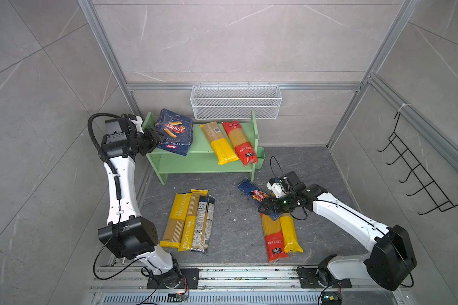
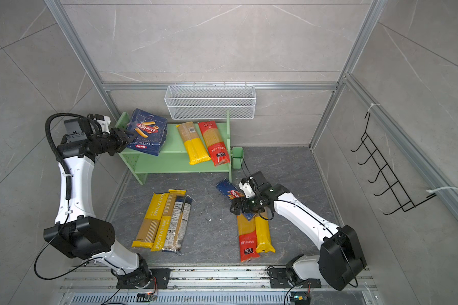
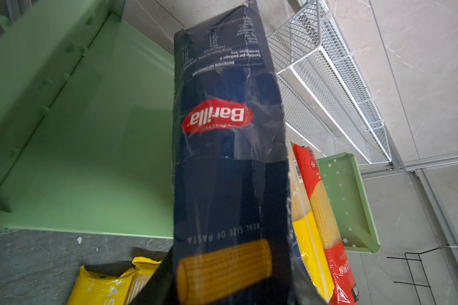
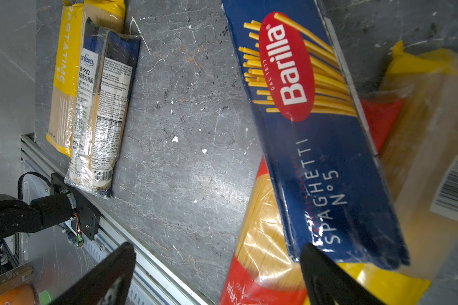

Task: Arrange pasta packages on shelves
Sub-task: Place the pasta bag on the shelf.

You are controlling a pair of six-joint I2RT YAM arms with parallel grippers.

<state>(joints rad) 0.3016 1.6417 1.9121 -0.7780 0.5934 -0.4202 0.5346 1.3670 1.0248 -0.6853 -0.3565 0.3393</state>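
Note:
My left gripper (image 1: pixel 158 139) (image 3: pixel 228 290) is shut on a dark blue Barilla box (image 1: pixel 175 126) (image 2: pixel 147 128) (image 3: pixel 222 158), held tilted over the left end of the pale green shelves' (image 1: pixel 204 159) (image 2: pixel 173 158) top board. Two spaghetti bags lie on that board, one yellow-ended (image 1: pixel 218 144) and one red-ended (image 1: pixel 239 141). My right gripper (image 1: pixel 264 208) (image 4: pixel 217 247) is open low over a blue Barilla spaghetti pack (image 1: pixel 250 191) (image 4: pixel 315 132). That pack lies across a red-ended bag (image 1: pixel 273 237) and a yellow-ended bag (image 1: pixel 290 231) on the floor.
Three long packs (image 1: pixel 188 221) lie side by side on the floor at the front left. A white wire basket (image 1: pixel 236 101) hangs on the back wall above the shelves. A black hook rack (image 1: pixel 418 171) hangs on the right wall. The lower shelf board shows bare.

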